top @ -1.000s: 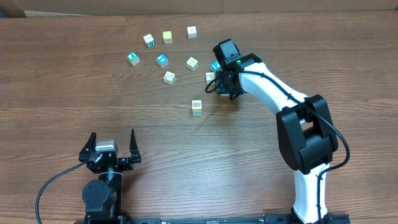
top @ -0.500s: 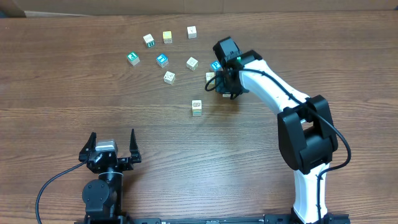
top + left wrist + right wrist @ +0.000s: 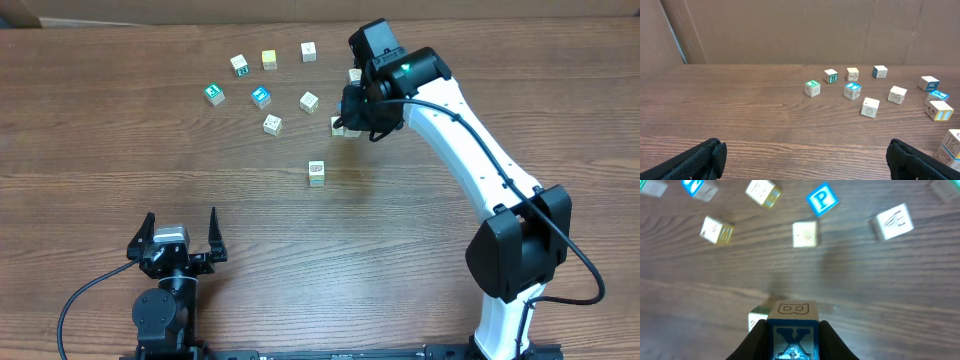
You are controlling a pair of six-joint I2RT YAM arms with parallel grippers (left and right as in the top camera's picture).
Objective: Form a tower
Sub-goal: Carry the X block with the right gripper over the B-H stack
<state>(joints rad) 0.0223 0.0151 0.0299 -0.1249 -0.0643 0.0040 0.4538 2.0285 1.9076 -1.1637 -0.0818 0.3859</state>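
My left pincer [image 3: 182, 218] hovers by the near edge of the table [image 3: 100, 160], left of centre. Its two black, cloth-textured fingers [image 3: 695, 160] are spread wide apart. The table is brown board with a long dark grain running side to side, and a flat cardboard wall [image 3: 790, 30] rises behind its far edge.

Toward that far edge, small sharp-cornered wooden loose cubes lie scattered one by one. Among them are a green-faced cube [image 3: 214, 93], a blue-faced cube [image 3: 261, 97] and a yellowish cube [image 3: 269, 59].

The tower [image 3: 316, 172] stands by itself near the middle of the table, nearer to me than the scatter and apart from it. Its pale top face carries a ring mark. My left wrist view cuts it off at the frame edge, so I cannot count its levels.

My right pincer [image 3: 792, 340], on its white arm [image 3: 470, 150], is raised over the far part of the table, right of centre. It is clamped on a held cube [image 3: 792, 311] with a blue X on its side and an outlined B on its pale top. Below it lie a blue P cube [image 3: 822, 199] and a plain pale cube [image 3: 804, 233], both blurred. Another cube's corner [image 3: 756, 319] shows past the held cube's left side.
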